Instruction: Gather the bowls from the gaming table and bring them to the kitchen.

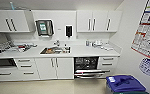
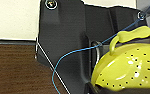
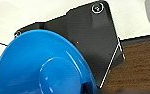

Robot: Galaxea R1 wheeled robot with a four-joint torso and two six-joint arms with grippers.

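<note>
Jaw state cannot be told at either wrist: a yellow-green perforated bowl [image 2: 129,65] with a loop handle is seen close against the left wrist's dark plate, a blue bowl [image 3: 41,65] upside-down close against the right wrist's plate, and whether either is gripped is not shown. A dark wood-grain surface and a pale wall are seen beyond both plates. Ahead, the kitchen is presented by a white countertop [image 1: 91,52] with inset sink [image 1: 55,50] and cluttered ends, wall cabinets [image 1: 98,21], an open dishwasher [image 1: 87,67] whose door juts into pale bare floor, and a blue-lidded bin [image 1: 124,83] near the right wall.
</note>
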